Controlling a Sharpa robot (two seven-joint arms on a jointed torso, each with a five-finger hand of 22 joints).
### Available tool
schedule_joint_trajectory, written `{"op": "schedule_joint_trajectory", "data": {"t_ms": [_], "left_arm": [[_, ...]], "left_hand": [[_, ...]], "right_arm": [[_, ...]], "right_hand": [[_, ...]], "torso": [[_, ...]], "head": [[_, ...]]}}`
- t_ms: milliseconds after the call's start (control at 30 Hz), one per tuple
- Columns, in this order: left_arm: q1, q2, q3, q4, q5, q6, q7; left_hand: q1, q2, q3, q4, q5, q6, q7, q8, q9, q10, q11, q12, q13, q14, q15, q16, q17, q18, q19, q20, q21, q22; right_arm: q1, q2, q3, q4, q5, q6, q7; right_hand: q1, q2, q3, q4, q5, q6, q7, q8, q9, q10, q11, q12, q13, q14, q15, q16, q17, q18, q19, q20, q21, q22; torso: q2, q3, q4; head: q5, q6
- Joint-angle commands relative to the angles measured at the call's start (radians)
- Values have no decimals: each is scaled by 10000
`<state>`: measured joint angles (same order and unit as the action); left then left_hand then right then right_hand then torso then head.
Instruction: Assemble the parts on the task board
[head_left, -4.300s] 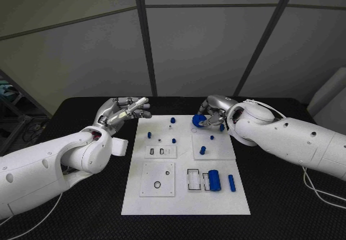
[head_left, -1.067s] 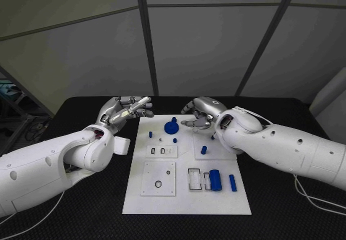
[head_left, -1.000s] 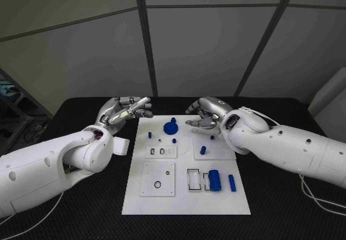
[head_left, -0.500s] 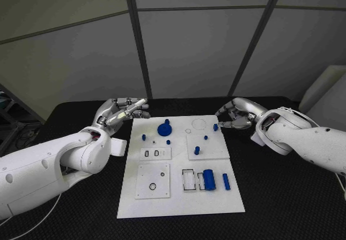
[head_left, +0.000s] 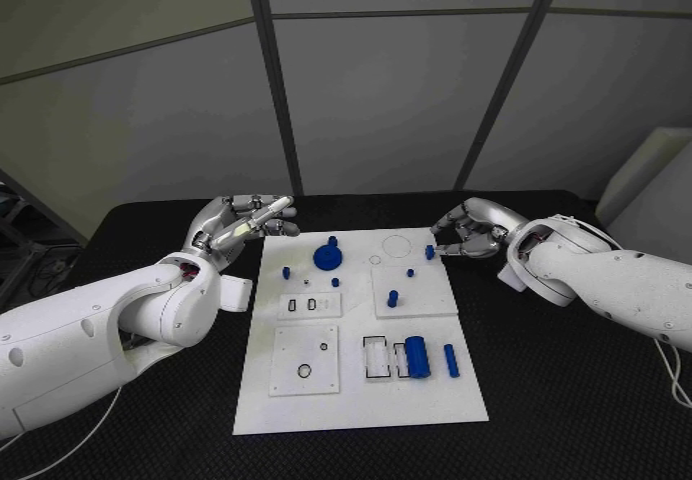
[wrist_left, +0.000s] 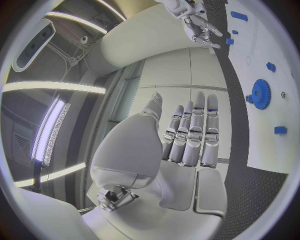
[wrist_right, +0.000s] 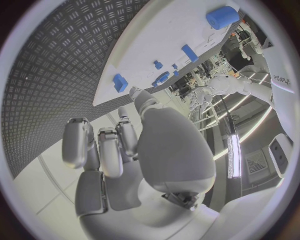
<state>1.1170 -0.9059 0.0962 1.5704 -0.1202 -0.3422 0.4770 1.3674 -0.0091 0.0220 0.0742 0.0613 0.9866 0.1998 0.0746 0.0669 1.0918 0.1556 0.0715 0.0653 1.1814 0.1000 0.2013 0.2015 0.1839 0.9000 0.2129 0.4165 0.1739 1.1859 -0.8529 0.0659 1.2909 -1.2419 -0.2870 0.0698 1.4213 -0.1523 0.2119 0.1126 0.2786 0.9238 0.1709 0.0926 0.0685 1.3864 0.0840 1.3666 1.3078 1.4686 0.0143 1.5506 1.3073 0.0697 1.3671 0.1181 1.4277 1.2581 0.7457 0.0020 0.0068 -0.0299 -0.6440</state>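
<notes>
- The task board (head_left: 361, 400) lay mid-table, carrying a blue gear (head_left: 329, 259) near its far edge, a blue cylinder (head_left: 417, 356) beside the outlined slots in its near-right part, and small blue pegs.
- The left hand (head_left: 235, 226) hovered beside the board's far-left corner, fingers extended, holding nothing.
- The right hand (head_left: 464, 236) hung off the far-right corner, fingers curled inward, empty.

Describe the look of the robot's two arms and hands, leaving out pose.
Both arms are bulky, smooth white shells with small dark dots. The left arm and right arm each end in a silver metallic hand with segmented fingers: left hand, right hand. Thin white cables trail beside both arms on the black table.
</notes>
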Motion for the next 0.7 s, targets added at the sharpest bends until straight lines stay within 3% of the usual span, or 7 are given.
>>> {"op": "schedule_joint_trajectory", "data": {"t_ms": [33,233,467,700], "left_arm": [[6,-1,7,11,-54,135,74],[5,-6,8,16,-54,134,78],[4,-22,8,12,-54,125,75],[4,-13,8,-8,-54,122,65]], "left_hand": [[79,-5,-4,-67,-57,63,35,-58,-2,-8,-53,-9,-2,-63,-26,-55,15,-9,-38,-4,-37,-14],[72,-2,-5,-68,-57,65,37,-59,-2,-7,-51,-10,-2,-64,-25,-59,17,-9,-39,-4,-37,-15],[72,-2,-5,-68,-57,65,37,-59,-2,-7,-51,-10,-2,-64,-25,-59,17,-9,-39,-4,-37,-15],[71,17,3,-73,-55,66,43,-61,-3,-10,-48,-13,-4,-66,-24,-65,21,-10,-40,-3,-36,-16]], "right_arm": [[-84,116,2,-130,-40,305,-48],[-211,336,2,-343,-201,389,-133],[-256,466,2,-519,-295,429,-179],[-264,567,2,-696,-311,287,-222]], "right_hand": [[-49,-74,-67,2,-48,-62,8,-39,-11,-98,6,-64,23,882,-30,-19,2022,-10,-62,19,-69,-20],[-52,-66,-68,4,-49,-72,10,-46,-12,-93,7,-59,29,884,-29,-14,2034,-11,-60,20,-68,-17],[-56,-55,-67,8,-49,-77,11,-49,-12,-90,9,-55,34,884,-28,-15,2033,-9,-64,21,-71,-23],[-141,81,-73,67,-62,1,17,-24,13,-27,15,5,104,892,-17,-3,2065,-15,-42,33,-60,6]], "torso": [[0,-4,-25],[3,17,-29],[-7,-3,-4],[2,12,-16]], "head": [[22,3],[38,9],[25,-17],[34,28]]}}
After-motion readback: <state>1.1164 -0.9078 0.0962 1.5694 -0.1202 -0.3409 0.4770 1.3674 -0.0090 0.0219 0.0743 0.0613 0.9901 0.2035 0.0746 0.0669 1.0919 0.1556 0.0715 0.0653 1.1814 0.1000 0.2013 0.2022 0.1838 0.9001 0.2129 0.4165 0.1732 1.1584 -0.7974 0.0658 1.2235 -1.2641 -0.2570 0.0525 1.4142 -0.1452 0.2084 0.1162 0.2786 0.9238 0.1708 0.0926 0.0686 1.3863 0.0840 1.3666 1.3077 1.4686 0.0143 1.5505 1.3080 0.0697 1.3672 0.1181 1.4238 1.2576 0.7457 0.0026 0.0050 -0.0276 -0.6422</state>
